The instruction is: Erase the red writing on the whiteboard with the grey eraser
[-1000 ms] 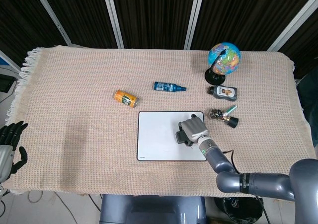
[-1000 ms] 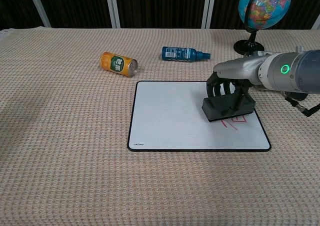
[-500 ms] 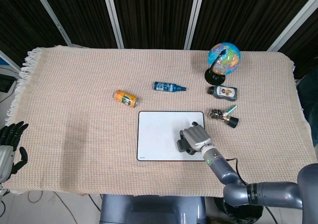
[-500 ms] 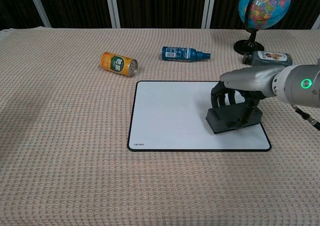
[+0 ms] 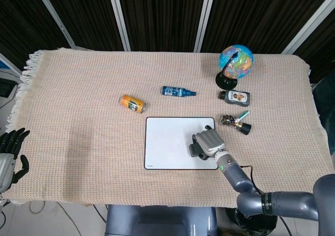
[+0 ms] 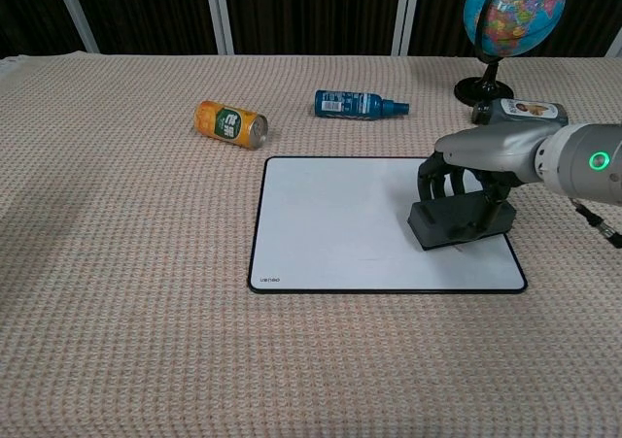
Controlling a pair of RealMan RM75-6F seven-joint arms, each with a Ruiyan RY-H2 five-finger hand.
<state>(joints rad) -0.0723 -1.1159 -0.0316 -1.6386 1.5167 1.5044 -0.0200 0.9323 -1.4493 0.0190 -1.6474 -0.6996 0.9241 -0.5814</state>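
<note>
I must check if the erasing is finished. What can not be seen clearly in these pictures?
- Board under the grey eraser: covered in both views by the eraser and right hand, so red writing there cannot be ruled out.
- Left hand: cut by the head view's left edge, absent from the chest view.
- Small items beside the whiteboard: too small to identify.

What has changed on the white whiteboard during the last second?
The right hand, gripping the grey block eraser, swept toward the near edge of the white rectangular whiteboard, then slightly back. The red marks visible before no longer show. The can, bottles, globe and left hand stayed put.
</note>
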